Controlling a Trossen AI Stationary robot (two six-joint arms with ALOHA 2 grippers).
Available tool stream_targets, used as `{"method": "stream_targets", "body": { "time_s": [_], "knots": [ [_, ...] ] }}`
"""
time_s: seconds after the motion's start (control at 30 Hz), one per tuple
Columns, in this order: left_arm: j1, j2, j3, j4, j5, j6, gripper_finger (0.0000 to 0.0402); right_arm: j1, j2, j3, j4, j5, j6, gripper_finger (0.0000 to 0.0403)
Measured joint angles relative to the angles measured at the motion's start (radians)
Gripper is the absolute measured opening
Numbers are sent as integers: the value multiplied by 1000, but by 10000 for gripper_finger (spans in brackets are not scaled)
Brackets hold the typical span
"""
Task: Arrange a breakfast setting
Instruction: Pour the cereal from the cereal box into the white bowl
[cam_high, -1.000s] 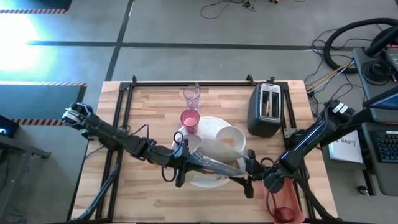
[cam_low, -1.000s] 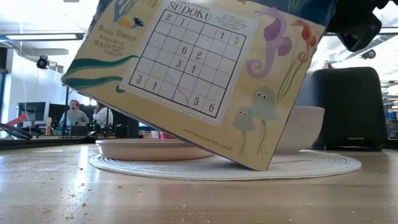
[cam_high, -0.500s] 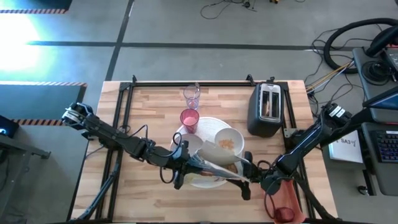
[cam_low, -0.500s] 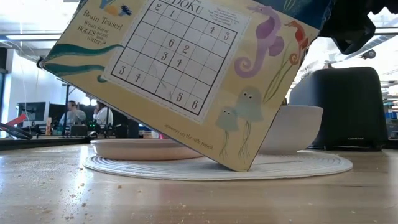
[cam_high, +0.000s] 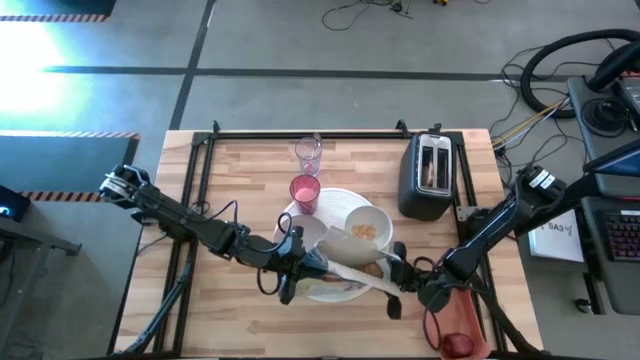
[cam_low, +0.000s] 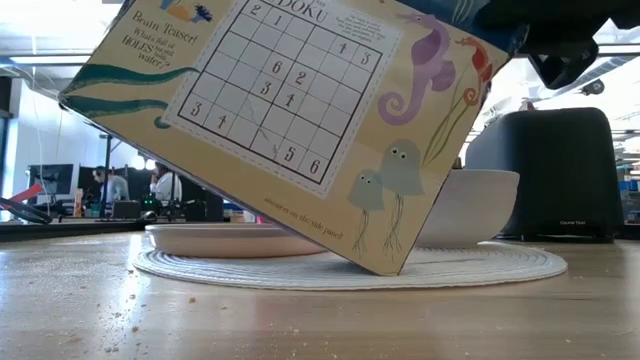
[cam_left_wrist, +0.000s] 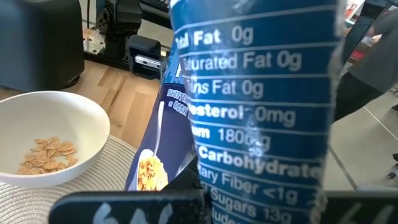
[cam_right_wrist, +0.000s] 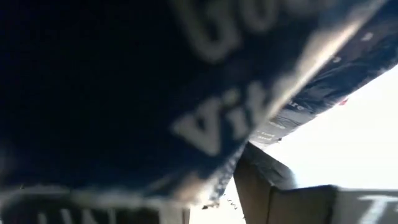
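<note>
A cereal box (cam_low: 290, 110), with a sudoku on its pale back and blue sides, hangs tilted over the round woven mat (cam_low: 480, 265). In the high view the box (cam_high: 355, 255) spans between my two grippers. My left gripper (cam_high: 303, 265) is shut on its left end. My right gripper (cam_high: 398, 287) is at its right, raised end, and the box fills the right wrist view. A white bowl (cam_left_wrist: 43, 134) holding a few flakes stands just behind the box. A smaller plate (cam_low: 220, 240) lies on the mat. My left gripper holds the cereal box at its narrow blue side panel with the nutrition print (cam_left_wrist: 249, 155), coming roughly level from the table's left. The box itself hides the exact place of contact. The box sits tilted, its lowest corner (cam_low: 385, 268) down on the woven mat.
A pink tumbler (cam_high: 305, 192) and a clear glass (cam_high: 308, 155) stand behind the mat. The black toaster (cam_high: 428, 175) is at the far right. An orange-red tray (cam_high: 462, 325) with a dark-red fruit lies at the near right edge.
The cereal box has shifted a little toward the table's left, its lower corner sliding along the mat while it stays tilted. The mat has slid slightly left with it. My right gripper has moved in closer to the box's right end.
</note>
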Motion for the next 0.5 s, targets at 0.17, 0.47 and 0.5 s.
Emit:
{"method": "stream_targets", "body": {
  "time_s": [0.17,0.47,0.5],
  "knots": [
    [0,0,-1,1,-1,0,0,-8,-1,0,1,-5,-3,68],
    [2,-6,-1,-6,39,-39,0,-9,-21,6,0,-14,-43,39],
    [2,-7,-1,-7,43,-45,0,-9,-29,6,-1,-19,-51,39]
  ]
}}
